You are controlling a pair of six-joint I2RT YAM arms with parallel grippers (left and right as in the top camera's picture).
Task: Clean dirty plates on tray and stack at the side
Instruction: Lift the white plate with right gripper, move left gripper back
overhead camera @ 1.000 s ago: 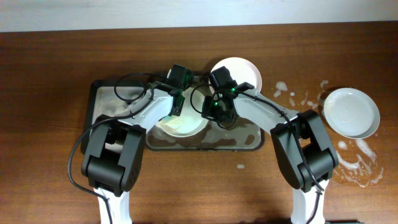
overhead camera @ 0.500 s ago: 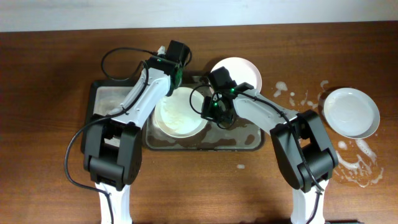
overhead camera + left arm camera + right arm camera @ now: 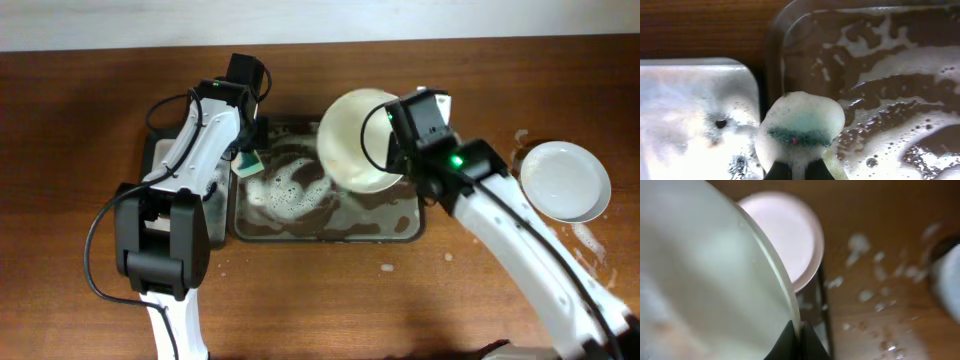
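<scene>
My right gripper (image 3: 392, 160) is shut on the rim of a white plate (image 3: 355, 140) and holds it tilted above the far right of the large dark tray (image 3: 330, 228); the right wrist view shows the fingers (image 3: 799, 330) pinching the plate's edge (image 3: 705, 280). A second white plate (image 3: 785, 235) lies beneath it at the tray's far right corner. A third plate (image 3: 565, 180) rests on the foam-spattered wood at the right. My left gripper (image 3: 248, 152) is shut on a foam-covered green sponge (image 3: 802, 120) over the tray's left rim (image 3: 775, 60).
The tray bottom (image 3: 890, 85) is covered with soapy water and foam. The smaller tray (image 3: 690, 100) sits right beside its left edge, under my left arm. Foam spots (image 3: 560, 265) lie on the wood around the right plate.
My right gripper has lifted the plate off the tray and carried it up and to the right. My left arm has pulled back to the left with the sponge.
</scene>
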